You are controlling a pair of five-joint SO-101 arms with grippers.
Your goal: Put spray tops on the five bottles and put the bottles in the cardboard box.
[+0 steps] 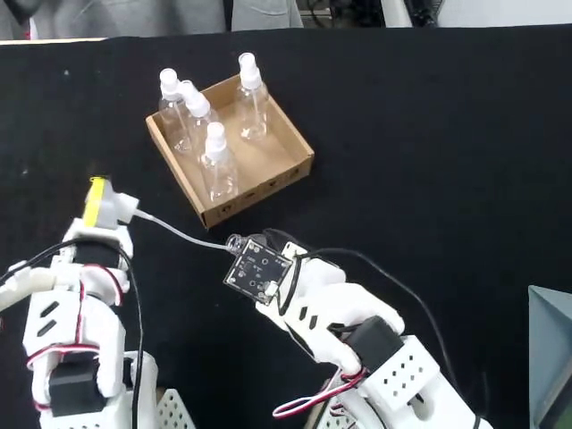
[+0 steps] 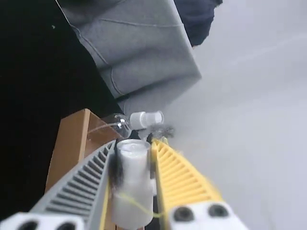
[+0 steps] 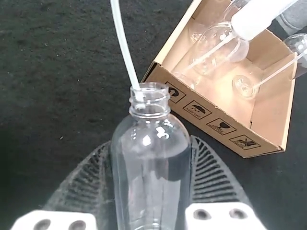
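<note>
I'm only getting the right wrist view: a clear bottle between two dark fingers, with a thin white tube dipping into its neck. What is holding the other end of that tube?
Observer: The left gripper is shut on a white spray top. The tube hangs from that top and runs across to your bottle.
Operator: I see just parts of bottles in the cardboard box. How many are there?
Observer: The high view shows four capped bottles standing upright in the cardboard box.
Operator: Is there space for mine?
Observer: Probably. The box's floor is bare in the right corner.
</note>
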